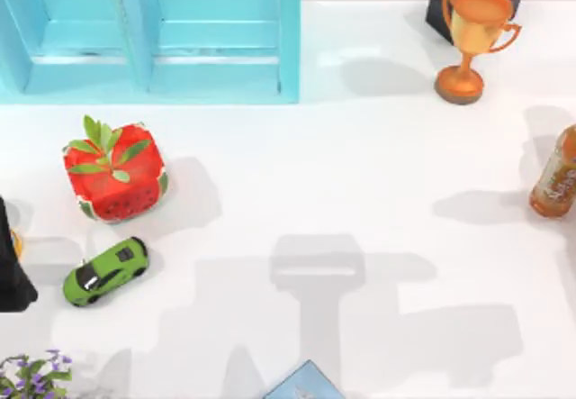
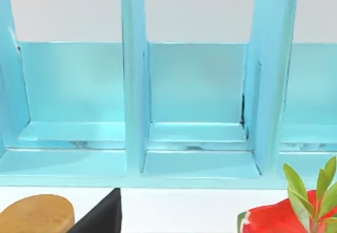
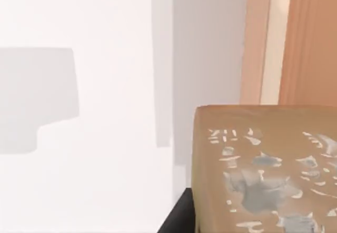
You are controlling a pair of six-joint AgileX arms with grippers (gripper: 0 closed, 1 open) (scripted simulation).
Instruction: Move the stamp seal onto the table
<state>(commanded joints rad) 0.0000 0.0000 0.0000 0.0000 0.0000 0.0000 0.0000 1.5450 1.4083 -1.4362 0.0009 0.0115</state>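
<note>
right tool [image 3: 177, 220] is just a black sliver against the lower corner of the stamp seal [image 3: 263, 175], and i can't tell if it's open, closed or gripping. the seal sits right up close in the right wrist view: a tan-brown block with a rounded corner, its face scattered with grey and white marks. the white worktop [image 3: 105, 180] spreads out beyond it, with orange-brown vertical bands behind; i can't tell whether the seal rests on the worktop. from above, there's a trophy cup [image 1: 470, 39] far right, a bottle [image 1: 556, 176] at the right edge, a green toy car [image 1: 105, 271] and a red cube [image 1: 115, 172] on the left. the left wrist view faces the turquoise shelf unit [image 2: 195, 138].
</note>
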